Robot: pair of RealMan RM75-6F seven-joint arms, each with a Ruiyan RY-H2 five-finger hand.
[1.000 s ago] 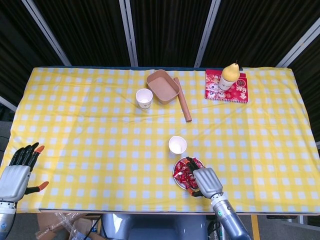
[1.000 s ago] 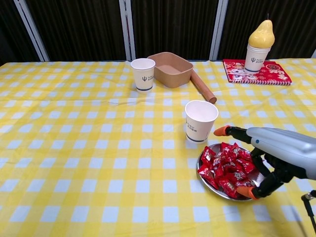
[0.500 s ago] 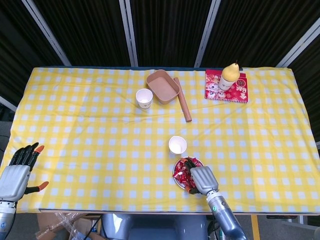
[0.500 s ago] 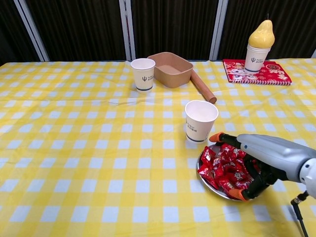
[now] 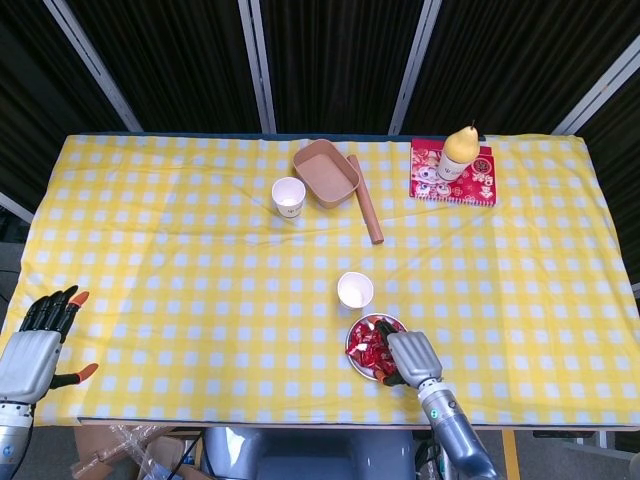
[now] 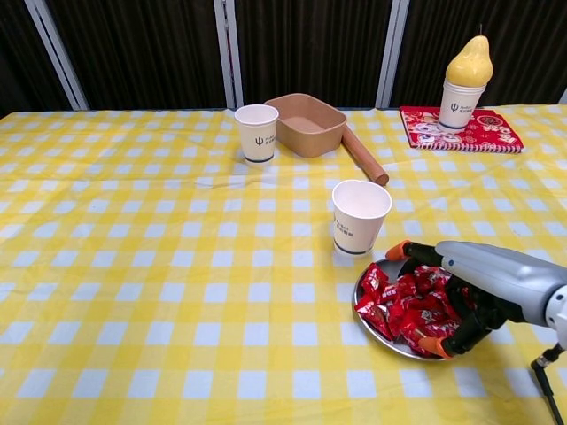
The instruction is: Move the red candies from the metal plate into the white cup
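The red candies [image 6: 400,298] lie heaped on the metal plate [image 6: 383,268] near the table's front edge, also seen as candies [image 5: 371,342] on the plate [image 5: 349,350] in the head view. My right hand [image 6: 483,282] lies low over the pile's right side, fingers curled into the candies but not yet gripping any. It shows as the right hand [image 5: 411,358] from above. The white cup [image 6: 360,217] stands upright just behind the plate, and the cup [image 5: 355,290] looks empty from above. My left hand [image 5: 35,345] hangs with fingers spread off the front left corner, holding nothing.
A second white cup [image 6: 257,133] stands beside a brown tray [image 6: 306,124] and a wooden rolling pin [image 6: 364,155] at the back. A red book [image 6: 461,129] carrying a cup with a yellow pear [image 6: 467,80] sits at the back right.
My right hand has sunk onto the plate and its fingers have curled tighter into the candies. The left hand has stayed put.
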